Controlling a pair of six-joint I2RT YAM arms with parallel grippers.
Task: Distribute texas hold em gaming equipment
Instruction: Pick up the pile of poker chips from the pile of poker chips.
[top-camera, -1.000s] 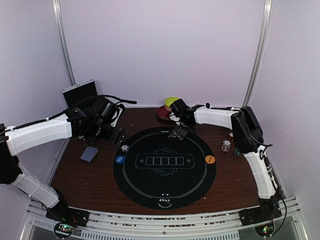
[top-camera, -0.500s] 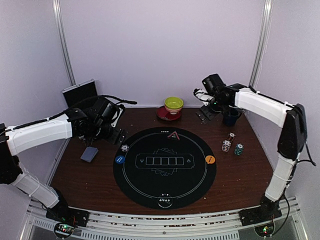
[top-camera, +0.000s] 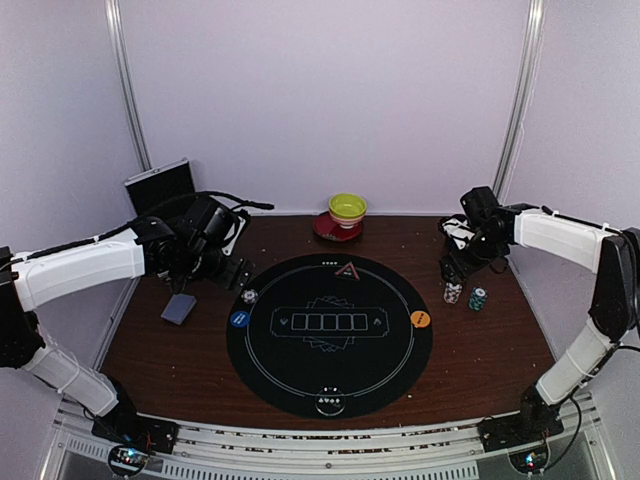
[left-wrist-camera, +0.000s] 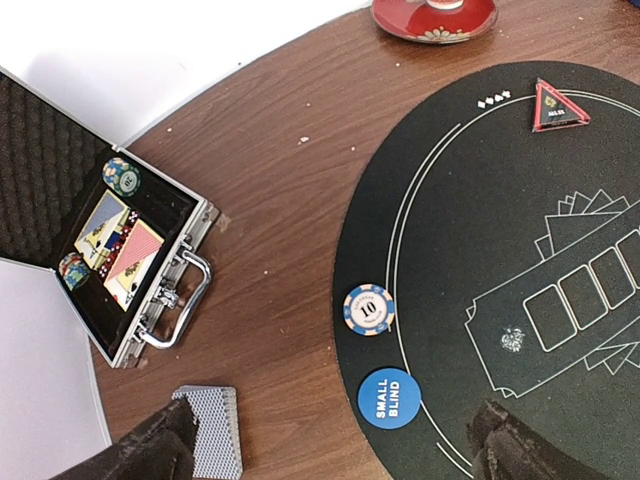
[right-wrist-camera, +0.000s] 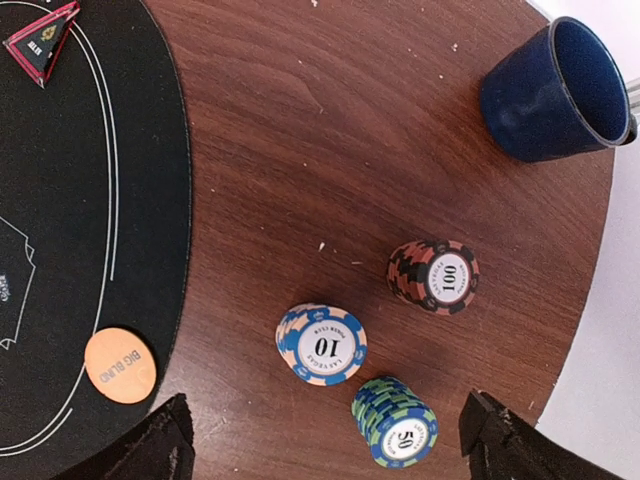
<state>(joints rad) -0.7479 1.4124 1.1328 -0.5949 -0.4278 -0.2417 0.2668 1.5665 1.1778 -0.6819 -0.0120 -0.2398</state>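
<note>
Right claw (right-wrist-camera: 328, 445): jaws spread wide, nothing held. Hangs over three chip stacks near right edge of table (right-wrist-camera: 300, 150): 100s (right-wrist-camera: 433, 276), 10s (right-wrist-camera: 322, 345), 50s (right-wrist-camera: 395, 420). Blue mug (right-wrist-camera: 555, 90) beyond, toward far right corner.
Left claw (left-wrist-camera: 330, 452): equally wide, empty, above left rim of mat (left-wrist-camera: 450, 200); card deck (left-wrist-camera: 208, 430) below one finger (no contact visible).
On mat: SMALL BLIND button (left-wrist-camera: 389, 398), BIG BLIND button (right-wrist-camera: 120, 365), single 10 chip (left-wrist-camera: 369, 309), red triangle marker (left-wrist-camera: 558, 107).
Outstanding, by judgement: stacks off mat, deck undealt, card boxes (left-wrist-camera: 578, 297) bare; open case (left-wrist-camera: 40, 140) at far left corner holds more chips and cards.
</note>
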